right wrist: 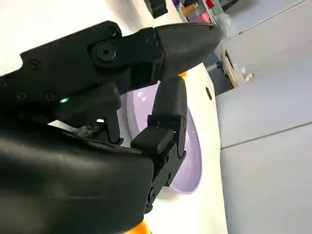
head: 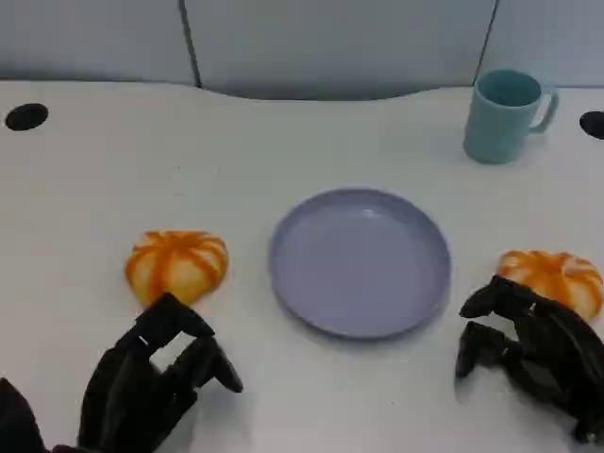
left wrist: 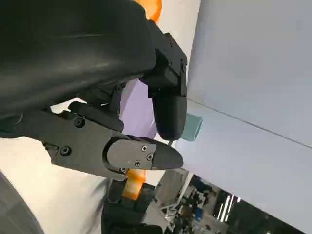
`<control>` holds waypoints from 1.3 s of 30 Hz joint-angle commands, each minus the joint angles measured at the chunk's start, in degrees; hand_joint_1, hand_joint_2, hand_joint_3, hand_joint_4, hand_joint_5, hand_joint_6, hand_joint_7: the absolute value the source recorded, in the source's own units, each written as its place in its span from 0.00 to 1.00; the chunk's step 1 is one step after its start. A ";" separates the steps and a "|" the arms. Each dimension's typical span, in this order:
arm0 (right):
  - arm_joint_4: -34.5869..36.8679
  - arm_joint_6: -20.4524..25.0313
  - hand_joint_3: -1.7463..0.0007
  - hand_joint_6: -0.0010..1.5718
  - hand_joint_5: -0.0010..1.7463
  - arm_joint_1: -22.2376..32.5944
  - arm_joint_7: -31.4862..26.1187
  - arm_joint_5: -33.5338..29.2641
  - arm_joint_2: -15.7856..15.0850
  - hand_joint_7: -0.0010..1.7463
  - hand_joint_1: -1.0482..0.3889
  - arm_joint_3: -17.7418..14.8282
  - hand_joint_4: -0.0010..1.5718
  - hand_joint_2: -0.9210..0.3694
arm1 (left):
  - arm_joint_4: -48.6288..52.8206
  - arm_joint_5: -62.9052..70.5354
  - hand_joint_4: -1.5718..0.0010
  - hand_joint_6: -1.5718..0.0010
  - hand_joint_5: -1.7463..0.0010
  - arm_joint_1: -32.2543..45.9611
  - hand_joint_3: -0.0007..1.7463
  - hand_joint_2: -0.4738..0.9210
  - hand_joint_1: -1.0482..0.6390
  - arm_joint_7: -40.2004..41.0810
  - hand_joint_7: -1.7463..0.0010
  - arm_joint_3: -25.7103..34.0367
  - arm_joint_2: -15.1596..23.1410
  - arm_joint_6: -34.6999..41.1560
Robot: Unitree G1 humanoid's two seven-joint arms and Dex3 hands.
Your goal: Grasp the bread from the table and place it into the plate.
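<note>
Two orange striped bread rolls lie on the white table. One bread roll (head: 176, 264) is left of the lavender plate (head: 359, 260), the other bread roll (head: 554, 278) is to its right. The plate holds nothing. My left hand (head: 151, 377) hovers just in front of the left roll, fingers apart, holding nothing. My right hand (head: 528, 354) sits just in front of the right roll, its fingers curved and apart, with nothing in them. In the left wrist view the fingers (left wrist: 146, 153) point toward the plate (left wrist: 139, 109). The right wrist view shows its fingers (right wrist: 168, 112) beside the plate (right wrist: 190, 161).
A teal mug (head: 505, 115) stands at the back right, behind the plate. Two black round holes (head: 25, 116) mark the table's far corners. A grey wall panel runs along the table's back edge.
</note>
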 commanded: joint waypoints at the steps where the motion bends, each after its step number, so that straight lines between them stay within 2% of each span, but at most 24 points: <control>1: 0.69 0.01 0.85 0.41 0.89 1.08 -0.05 -0.24 -0.51 0.66 0.37 -0.16 0.43 0.00 | 0.01 -0.06 0.60 0.72 0.00 -0.05 0.15 1.00 0.32 -0.21 0.07 0.34 0.87 -0.40; 21: 0.74 0.34 0.85 0.41 0.89 1.01 -0.08 -0.31 -0.61 0.66 0.37 -0.16 0.43 0.00 | -0.30 0.55 0.60 0.73 0.00 0.22 0.16 1.00 0.32 0.27 0.05 0.16 0.87 -0.62; 29: 0.54 0.93 0.87 0.42 0.88 1.11 -0.53 0.04 -0.39 0.65 0.37 -0.40 0.44 0.00 | -0.33 0.19 0.59 0.72 0.00 0.19 0.14 1.00 0.32 0.14 0.06 0.20 0.74 -0.28; 39: 0.52 1.00 0.85 0.41 0.89 1.16 0.07 0.16 -0.38 0.65 0.38 -0.27 0.43 0.00 | -0.15 -0.29 0.60 0.72 0.00 0.15 0.15 1.00 0.32 -0.29 0.07 0.56 0.92 -0.22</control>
